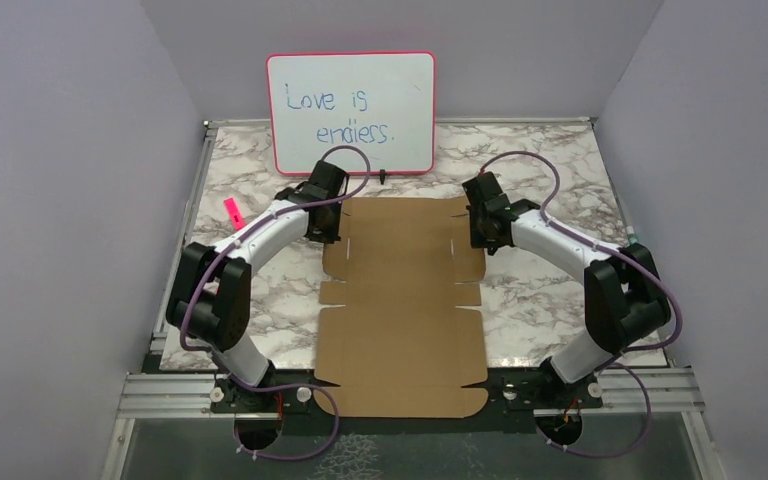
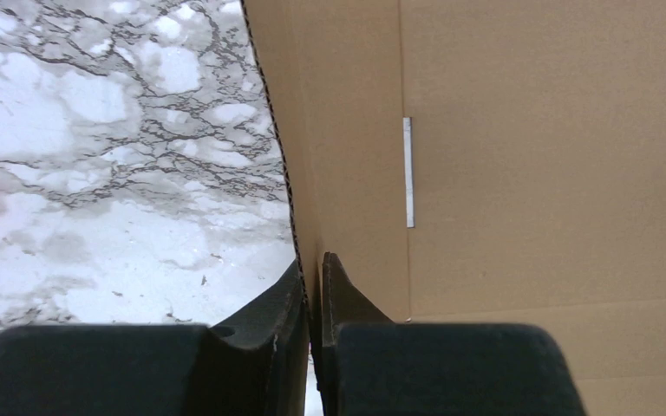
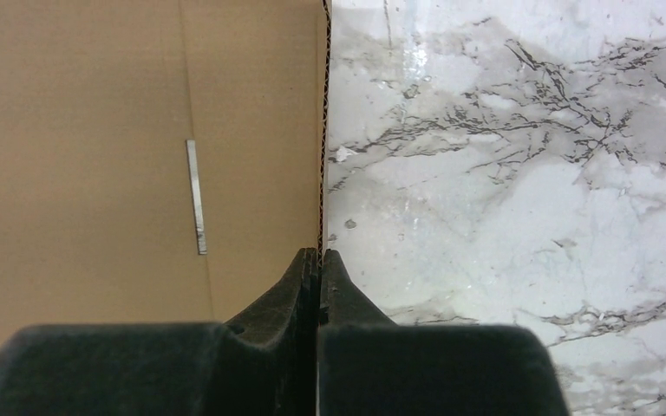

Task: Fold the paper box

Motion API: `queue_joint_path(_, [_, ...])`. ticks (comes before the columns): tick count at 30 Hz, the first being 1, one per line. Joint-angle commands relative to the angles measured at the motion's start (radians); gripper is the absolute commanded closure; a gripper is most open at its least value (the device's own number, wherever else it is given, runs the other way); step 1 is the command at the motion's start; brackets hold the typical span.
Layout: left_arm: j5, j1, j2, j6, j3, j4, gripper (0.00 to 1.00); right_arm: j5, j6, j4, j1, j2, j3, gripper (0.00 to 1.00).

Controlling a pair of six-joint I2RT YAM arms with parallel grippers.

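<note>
Left gripper (image 2: 315, 264) pinched shut on the left edge of the paper box (image 1: 400, 310), fingers pressed together with the corrugated edge between them. Right gripper (image 3: 319, 256) same on the right edge, jaws closed tight on the board.

In the top view both grips sit at upper centre of frame, either side of the far panel, just below the whiteboard (image 1: 351, 112). The box is an unfolded die-cut sheet on the marble table (image 1: 550, 290), running from centre frame down to the bottom edge between the arm bases. A slot (image 2: 408, 172) shows near each gripped edge in the wrist views.

Progress: early. Sheet looks flat overall, no walls standing, no flaps tucked, near panels untouched. Left flap edge may be slightly lifted in the left wrist view, can't tell for sure. Done so far: both far side edges gripped. Left: raise the side flaps, fold the walls, tuck the tabs, close the lid.
</note>
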Motion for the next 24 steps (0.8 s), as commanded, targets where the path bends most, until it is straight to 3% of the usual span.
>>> queue_joint_path(1, [-0.104,-0.046,0.027,-0.02,0.063,-0.043,0.9,0.075,0.068,-0.062,0.053,0.028,0.061,0.99])
queue_joint_path(11, [-0.219,-0.122,0.103,-0.02,0.15,-0.102,0.82,0.14,0.162,-0.151,0.144,0.109,0.172,0.99])
queue_joint_path(19, [-0.306,-0.149,0.107,-0.009,0.177,-0.14,0.6,0.072,0.148,-0.08,0.148,0.034,0.139,0.88])
queue_joint_path(24, [-0.304,-0.152,0.116,-0.009,0.171,-0.14,0.56,0.051,0.133,-0.032,0.149,-0.008,0.101,0.85])
